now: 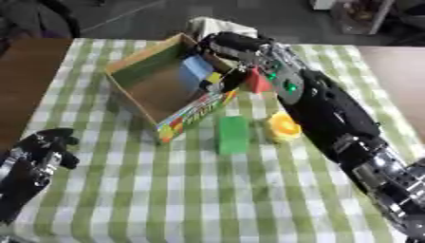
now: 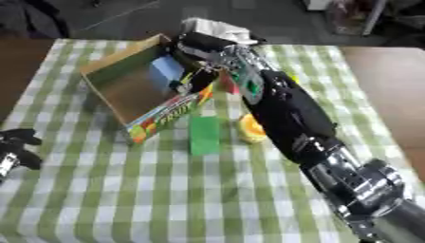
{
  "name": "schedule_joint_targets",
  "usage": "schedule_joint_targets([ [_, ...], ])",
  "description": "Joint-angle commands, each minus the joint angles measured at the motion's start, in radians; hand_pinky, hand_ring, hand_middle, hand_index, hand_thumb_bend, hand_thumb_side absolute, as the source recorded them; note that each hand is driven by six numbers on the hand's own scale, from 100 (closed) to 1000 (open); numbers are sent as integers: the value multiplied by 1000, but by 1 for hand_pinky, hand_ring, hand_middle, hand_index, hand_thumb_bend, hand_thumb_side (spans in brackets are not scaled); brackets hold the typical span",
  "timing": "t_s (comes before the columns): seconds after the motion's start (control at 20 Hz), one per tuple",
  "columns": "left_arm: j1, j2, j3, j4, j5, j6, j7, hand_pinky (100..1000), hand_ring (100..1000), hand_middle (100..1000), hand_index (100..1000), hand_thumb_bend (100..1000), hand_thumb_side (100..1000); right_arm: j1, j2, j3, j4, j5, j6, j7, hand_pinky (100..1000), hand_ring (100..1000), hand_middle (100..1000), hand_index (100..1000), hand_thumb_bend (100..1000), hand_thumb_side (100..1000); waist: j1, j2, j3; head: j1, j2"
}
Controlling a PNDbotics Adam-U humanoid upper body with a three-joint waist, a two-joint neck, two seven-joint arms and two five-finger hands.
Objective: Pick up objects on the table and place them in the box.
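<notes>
An open cardboard box (image 1: 137,59) with a colourful printed side lies tilted on the green-and-white checked cloth. A blue object (image 1: 198,69) rests inside it against the right wall. My right hand (image 1: 228,47) hangs over the box's far right corner, just above the blue object. It holds a small yellow block. A red object (image 1: 258,82) sits just outside the box beside that hand. A green block (image 1: 233,135) and a yellow object (image 1: 284,126) lie on the cloth in front of the box. My left hand (image 1: 46,147) rests open at the lower left.
Something white and crumpled (image 1: 212,24) lies behind the box at the table's far edge. Bare brown tabletop (image 1: 25,71) shows left of the cloth. My right forearm (image 1: 332,109) stretches across the right side, next to the yellow object.
</notes>
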Motion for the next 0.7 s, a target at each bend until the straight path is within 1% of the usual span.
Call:
schedule_joint_targets([
  [0.05,-15,6,-3,-17,1,-1,-3,579,549,652,785,109,571,-15,-3,0,-6,45,-16,-1,771,885,792,853,283,235,3,-16,2,-2,5],
  [0.1,-15,6,-3,-17,1,-1,-2,579,549,652,786,108,571,-14,-2,2,-5,59,-20,-1,772,882,794,866,342,274,2,-16,3,-3,5],
  [0.2,-15,6,-3,-17,2,0,-2,579,549,652,786,108,572,-13,0,6,-4,96,-28,0,775,881,800,883,383,326,1,-17,3,-4,5],
  [0.25,-15,6,-3,-17,1,0,-2,579,549,652,786,108,572,-12,0,7,-5,116,-33,0,777,881,802,889,391,334,1,-17,3,-5,5],
  [0.35,-16,6,-2,-17,1,0,-2,579,549,652,786,109,572,-13,-4,11,-12,156,-44,3,785,883,822,925,437,395,-1,-17,2,-5,5],
  [0.45,-16,7,-2,-17,0,0,-1,579,549,652,786,109,572,-14,-11,13,-22,181,-56,10,787,886,830,933,436,398,-3,-17,1,-4,5],
  [0.5,-15,7,-1,-17,0,1,-1,579,549,653,786,109,572,-14,-16,8,-27,178,-57,10,785,893,831,928,419,381,-4,-17,0,-3,5],
  [0.6,-15,7,-1,-17,-1,1,-1,580,549,653,786,109,572,-17,-33,-7,-34,139,-46,4,783,900,830,921,396,356,-4,-17,-2,-2,5],
  [0.7,-15,8,1,-18,-1,1,1,580,548,653,786,110,571,-25,-61,-29,-36,81,-18,-8,779,906,830,913,367,330,-5,-17,-4,-1,5],
])
